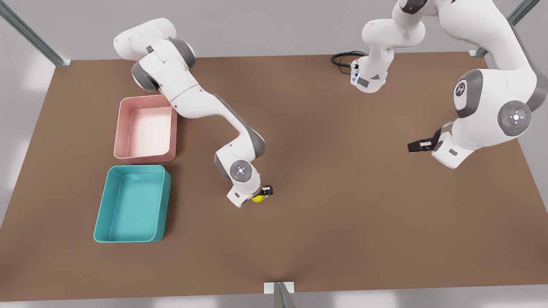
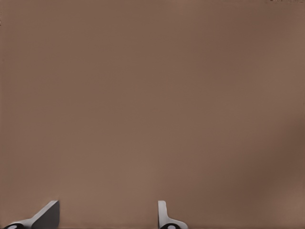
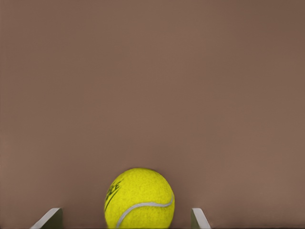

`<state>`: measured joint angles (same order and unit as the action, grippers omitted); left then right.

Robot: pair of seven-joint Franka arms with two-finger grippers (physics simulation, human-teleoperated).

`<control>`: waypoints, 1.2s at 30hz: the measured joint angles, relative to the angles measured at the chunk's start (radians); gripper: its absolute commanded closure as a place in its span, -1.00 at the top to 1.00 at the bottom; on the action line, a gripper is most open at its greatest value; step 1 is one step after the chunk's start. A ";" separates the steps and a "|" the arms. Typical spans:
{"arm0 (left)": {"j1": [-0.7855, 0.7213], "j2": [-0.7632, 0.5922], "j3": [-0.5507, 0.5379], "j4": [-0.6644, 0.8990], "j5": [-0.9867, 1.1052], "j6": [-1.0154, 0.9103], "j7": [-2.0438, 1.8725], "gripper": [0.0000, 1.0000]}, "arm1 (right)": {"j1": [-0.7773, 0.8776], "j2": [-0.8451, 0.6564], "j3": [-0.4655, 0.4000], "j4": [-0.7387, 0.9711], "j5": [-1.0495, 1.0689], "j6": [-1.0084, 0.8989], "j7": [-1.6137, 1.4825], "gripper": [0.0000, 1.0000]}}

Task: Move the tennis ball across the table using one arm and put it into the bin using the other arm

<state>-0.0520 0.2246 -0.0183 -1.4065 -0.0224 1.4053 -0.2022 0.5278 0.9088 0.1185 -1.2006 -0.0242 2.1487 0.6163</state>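
Worktop (image 1: 325, 222): large brown rectangular surface carrying every item listed.

Tennis ball (image 1: 258, 198): yellow-green, sat near the middle of the worktop, toward the front view's left of centre, well apart from both trays. In the right wrist view the tennis ball (image 3: 139, 198) lay between the fingertips (image 3: 49, 218) with a gap on each side.

Right gripper (image 1: 262, 194): lowered over the ball, fingers apart, not clamped; its arm reached in from the front view's far left.

Left gripper (image 1: 413, 146): held over bare worktop at the front view's right, well apart from the ball, arm waiting. In the left wrist view its fingertips (image 2: 47, 214) stood apart with nothing between them.

Bin (image 1: 102, 222): teal tray, front view's left, nothing inside.

Pink tray (image 1: 124, 128): just beyond the bin, nothing inside.
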 measured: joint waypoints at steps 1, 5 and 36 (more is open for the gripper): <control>0.000 0.000 0.000 0.000 0.000 0.000 -0.005 1.00 | 0.002 0.002 0.001 -0.002 0.000 0.002 0.012 1.00; 0.004 0.000 0.000 0.000 -0.001 -0.001 -0.023 1.00 | 0.002 0.006 0.000 -0.027 -0.001 0.010 0.053 1.00; 0.015 0.010 0.000 -0.001 -0.003 -0.001 -0.061 1.00 | 0.009 0.076 -0.002 -0.038 -0.004 0.094 0.169 0.69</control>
<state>-0.0368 0.2343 -0.0183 -1.4071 -0.0252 1.4040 -0.2631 0.5369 0.9851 0.1165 -1.2384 -0.0282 2.2425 0.7850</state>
